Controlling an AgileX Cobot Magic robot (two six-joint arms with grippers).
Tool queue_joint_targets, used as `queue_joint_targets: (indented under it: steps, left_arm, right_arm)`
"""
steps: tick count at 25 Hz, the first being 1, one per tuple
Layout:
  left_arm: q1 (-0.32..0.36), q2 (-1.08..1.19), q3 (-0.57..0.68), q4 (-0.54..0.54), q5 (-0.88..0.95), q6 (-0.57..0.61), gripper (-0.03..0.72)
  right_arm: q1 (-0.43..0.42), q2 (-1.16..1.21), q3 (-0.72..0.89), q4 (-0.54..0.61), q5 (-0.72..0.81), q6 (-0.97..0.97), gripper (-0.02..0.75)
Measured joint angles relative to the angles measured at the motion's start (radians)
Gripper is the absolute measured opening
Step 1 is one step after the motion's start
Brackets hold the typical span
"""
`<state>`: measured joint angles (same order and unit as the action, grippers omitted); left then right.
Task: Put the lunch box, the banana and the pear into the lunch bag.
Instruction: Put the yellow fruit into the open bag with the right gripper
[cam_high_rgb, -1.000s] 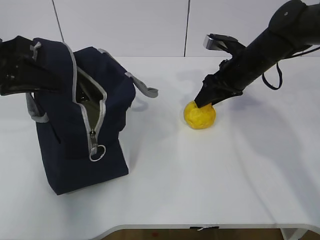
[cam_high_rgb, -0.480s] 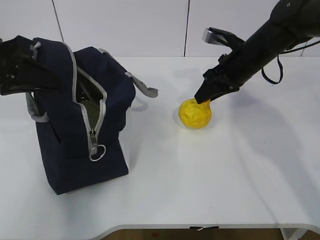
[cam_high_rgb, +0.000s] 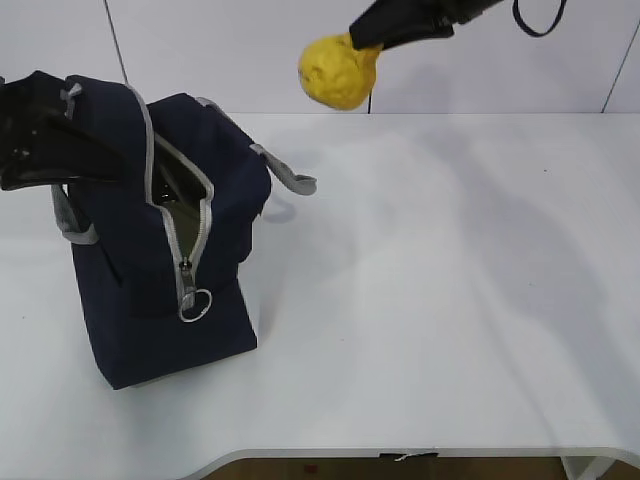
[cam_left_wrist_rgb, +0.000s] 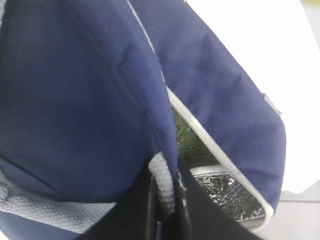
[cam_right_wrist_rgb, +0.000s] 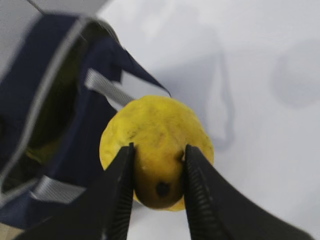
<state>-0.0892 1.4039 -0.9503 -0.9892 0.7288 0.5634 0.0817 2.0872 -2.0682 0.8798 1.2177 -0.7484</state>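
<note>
The navy lunch bag stands on the left of the table, its grey zipper open and silver lining showing. My left gripper is shut on the bag's grey webbing handle at the bag's top left and holds the opening apart. My right gripper is shut on the lumpy yellow pear, which hangs high in the air to the upper right of the bag. The bag lies to the left of it in the right wrist view. The lunch box and the banana are out of view.
The white table stretches to the right of the bag, its front edge near the bottom. The bag's other grey handle sticks out above the table. A white wall stands behind.
My right gripper has lifted the pear off the table and carried it up and left, toward the space above the bag. The left gripper and bag have not moved.
</note>
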Motion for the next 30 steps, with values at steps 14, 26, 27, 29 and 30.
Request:
queue_joint_targets:
  steps: [14, 26, 27, 29, 30]
  left_arm:
    - [0.000, 0.000, 0.000, 0.000, 0.000, 0.000, 0.018]
    - [0.000, 0.000, 0.000, 0.000, 0.000, 0.000, 0.018]
    - [0.000, 0.000, 0.000, 0.000, 0.000, 0.000, 0.018]
    - [0.000, 0.000, 0.000, 0.000, 0.000, 0.000, 0.018]
    - [0.000, 0.000, 0.000, 0.000, 0.000, 0.000, 0.018]
  right_arm:
    - [0.242, -0.001, -0.124, -0.021, 0.025, -0.020, 0.242]
    - [0.376, 0.100, -0.124, -0.148, 0.025, -0.022, 0.242]
    - [0.381, 0.114, -0.124, -0.150, 0.025, -0.022, 0.242]
    - [0.387, 0.143, -0.124, -0.160, 0.025, -0.022, 0.242]
    - [0.391, 0.156, -0.124, -0.162, 0.025, -0.022, 0.242]
